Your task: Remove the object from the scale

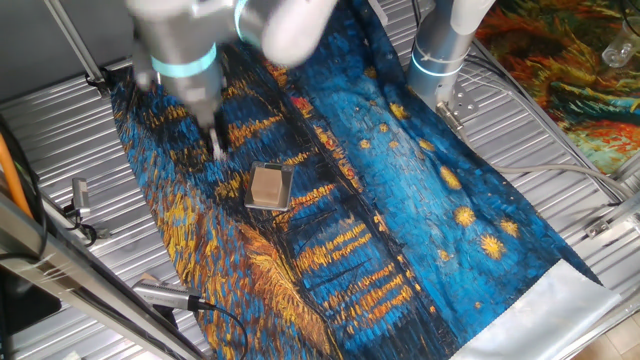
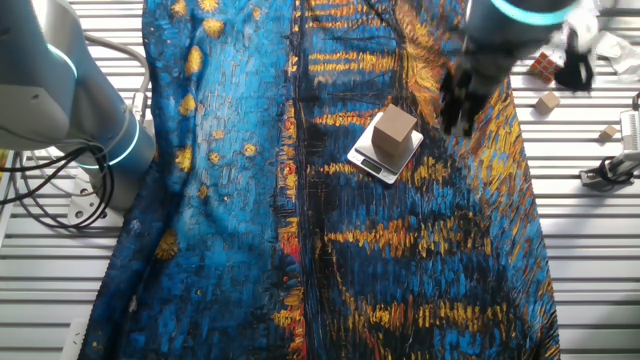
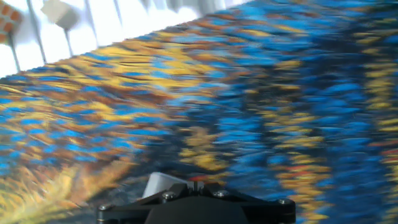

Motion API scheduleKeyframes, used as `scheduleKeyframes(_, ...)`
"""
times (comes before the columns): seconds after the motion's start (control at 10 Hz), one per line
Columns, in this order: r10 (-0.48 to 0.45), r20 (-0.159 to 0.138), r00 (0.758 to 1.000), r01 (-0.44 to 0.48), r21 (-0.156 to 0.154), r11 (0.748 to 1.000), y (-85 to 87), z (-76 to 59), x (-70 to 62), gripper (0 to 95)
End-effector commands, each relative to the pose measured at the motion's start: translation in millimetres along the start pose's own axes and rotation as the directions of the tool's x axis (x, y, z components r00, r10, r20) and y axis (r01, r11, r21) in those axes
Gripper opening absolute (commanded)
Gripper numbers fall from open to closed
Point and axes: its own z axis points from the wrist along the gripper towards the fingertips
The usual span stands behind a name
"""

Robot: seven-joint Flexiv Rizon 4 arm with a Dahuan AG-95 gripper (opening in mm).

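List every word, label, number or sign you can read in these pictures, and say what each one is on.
None can be read.
Scale: no digits or brand can be made out; too small.
Tan block: plain faces, no print visible.
Painted cloth: only brush-stroke pattern, no lettering.
Gripper: blurred, no marking legible.
Hand view: blurred throughout.

Robot arm [image 1: 190, 35]: smooth grey-and-white cylindrical links, each joint marked by a glowing cyan ring. Gripper [image 1: 216, 143]: two slim dark fingers below the wrist, blurred in both fixed views. Hand view: black mounting plate [image 3: 196, 208] with several silver screw heads along its upper edge.
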Motion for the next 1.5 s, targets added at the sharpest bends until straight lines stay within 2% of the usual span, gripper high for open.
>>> scheduleKeyframes(0.1, -0.108, -0.083, 0.991, 0.108, -0.005, 0.994, -33.2, -20.7, -2.4, 0.0)
scheduleKeyframes(0.3, -0.124, -0.094, 0.988, 0.125, -0.002, 0.992, -37.9, -23.9, -0.2, 0.0)
scheduleKeyframes(0.5, -0.16, -0.088, 0.983, 0.161, 0.006, 0.987, -36.4, -25.1, 1.1, 0.0)
scheduleKeyframes(0.6, -0.219, -0.107, 0.97, 0.221, 0.002, 0.975, -35.8, -24.0, 2.0, 0.0)
scheduleKeyframes(0.7, -0.256, -0.113, 0.96, 0.257, -0.002, 0.966, -36.3, -22.8, 4.4, 0.0)
scheduleKeyframes(0.9, -0.289, -0.112, 0.951, 0.296, 0.045, 0.954, -34.7, -23.0, 2.5, 0.0)
scheduleKeyframes(1.0, -0.329, -0.102, 0.939, 0.335, 0.058, 0.94, -34.2, -22.9, 2.3, 0.0)
scheduleKeyframes(1.2, -0.351, -0.105, 0.93, 0.358, 0.055, 0.932, -31.9, -22.3, 0.6, 0.0)
scheduleKeyframes(1.5, -0.353, -0.127, 0.927, 0.361, 0.048, 0.931, -29.6, -22.1, 0.4, 0.0)
